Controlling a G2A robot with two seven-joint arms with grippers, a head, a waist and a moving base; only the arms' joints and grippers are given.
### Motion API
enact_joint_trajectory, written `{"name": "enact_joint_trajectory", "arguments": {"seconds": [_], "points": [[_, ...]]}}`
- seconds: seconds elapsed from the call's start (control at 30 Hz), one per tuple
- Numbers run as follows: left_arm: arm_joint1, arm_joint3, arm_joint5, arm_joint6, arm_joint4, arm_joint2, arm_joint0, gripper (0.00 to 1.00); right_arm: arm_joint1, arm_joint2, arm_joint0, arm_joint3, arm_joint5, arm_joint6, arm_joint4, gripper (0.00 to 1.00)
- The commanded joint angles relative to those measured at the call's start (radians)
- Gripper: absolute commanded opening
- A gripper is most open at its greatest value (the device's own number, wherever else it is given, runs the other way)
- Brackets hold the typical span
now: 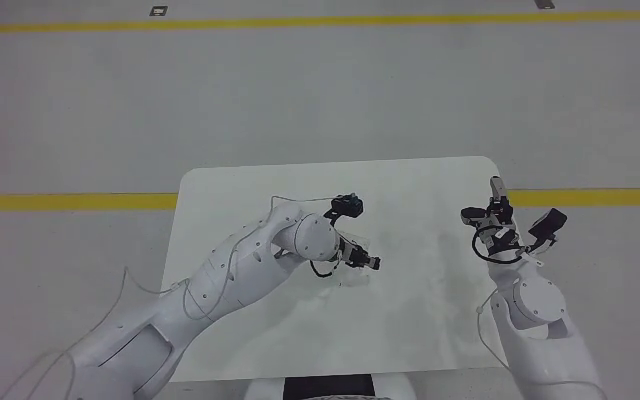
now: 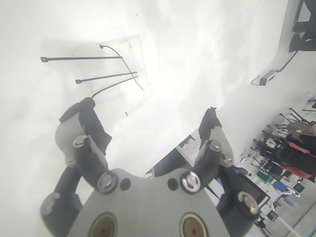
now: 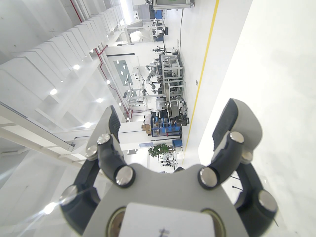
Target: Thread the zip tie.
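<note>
Several black zip ties (image 2: 106, 77) lie fanned out on a clear flat sheet (image 2: 134, 50) on the white table. One straight tie (image 2: 81, 58) lies farthest out, and a curved one (image 2: 124, 65) crosses the others. My left gripper (image 2: 148, 112) hovers just short of them, open, with nothing between its fingers. The end of the nearest tie (image 2: 111, 87) reaches one fingertip (image 2: 85, 104), and its head is hidden there. In the top view the left gripper (image 1: 362, 262) is over the table's middle. My right gripper (image 3: 171, 107) stands open and empty at the table's right edge (image 1: 484, 203), pointing away from the ties.
The white table (image 1: 420, 320) is bare around the clear sheet. Beyond its far edge runs grey floor with a yellow line (image 1: 90, 201). Workshop racks and machines (image 3: 170, 75) stand far behind the right gripper.
</note>
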Motion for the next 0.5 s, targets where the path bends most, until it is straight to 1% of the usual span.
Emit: {"name": "enact_joint_trajectory", "arguments": {"seconds": [0.0, 0.17, 0.2, 0.23, 0.27, 0.3, 0.43, 0.47], "points": [[0.0, 0.0, 0.0, 0.0, 0.001, 0.0, 0.0, 1.0, 0.0, 0.0, 0.0, 0.0, 0.0, 0.0, 0.0, 1.0], [0.0, 0.0, 0.0, 0.0, 0.001, 0.0, 0.0, 1.0, 0.0, 0.0, 0.0, 0.0, 0.0, 0.0, 0.0, 1.0], [0.0, -0.001, -0.001, 0.007, -0.006, -0.002, 0.004, 1.0, 0.0, 0.0, 0.0, 0.0, 0.0, 0.0, 0.0, 1.0], [0.0, 0.001, -0.004, 0.027, -0.018, -0.007, 0.013, 1.0, 0.0, 0.0, 0.0, 0.0, 0.0, 0.0, 0.0, 1.0], [0.001, 0.011, 0.0, 0.038, -0.008, -0.009, 0.015, 1.0, 0.0, 0.0, 0.0, 0.0, 0.0, 0.0, 0.0, 1.0], [0.002, 0.029, 0.0, 0.037, 0.031, -0.003, 0.011, 1.0, 0.0, 0.0, 0.0, 0.0, 0.0, 0.0, 0.0, 1.0], [-0.013, 0.084, 0.0, 0.036, 0.025, -0.042, 0.023, 1.0, 0.0, 0.0, 0.0, 0.0, 0.0, 0.0, 0.0, 1.0], [-0.021, 0.098, 0.0, 0.04, 0.017, -0.058, 0.029, 1.0, 0.0, 0.0, 0.0, 0.0, 0.0, 0.0, 0.0, 1.0]]}}
